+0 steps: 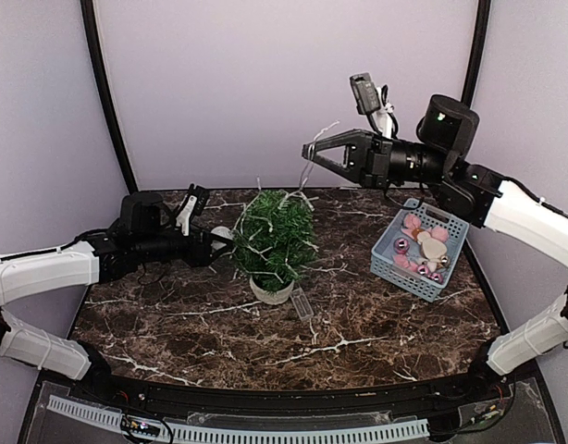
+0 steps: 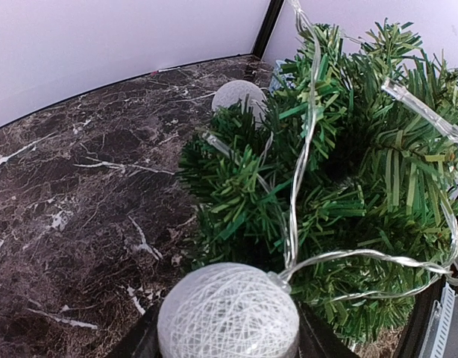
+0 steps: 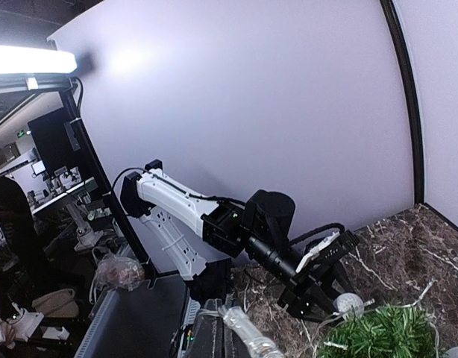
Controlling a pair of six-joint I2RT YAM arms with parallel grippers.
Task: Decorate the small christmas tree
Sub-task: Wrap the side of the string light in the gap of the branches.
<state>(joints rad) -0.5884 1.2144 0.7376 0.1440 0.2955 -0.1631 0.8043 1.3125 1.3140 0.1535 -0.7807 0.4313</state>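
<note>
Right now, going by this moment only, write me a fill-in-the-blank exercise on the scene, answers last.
The small christmas tree stands in a pale round ___. The basket right of it is ___. The left claw grips a white woven ___. The right claw, raised above the tree, is ___ on the light string.
Missing words: pot, blue, ball, shut.

The right tool (image 1: 309, 149) holds the light string (image 1: 307, 172) above the small christmas tree (image 1: 273, 236), left tool (image 1: 216, 239) beside it.
</note>
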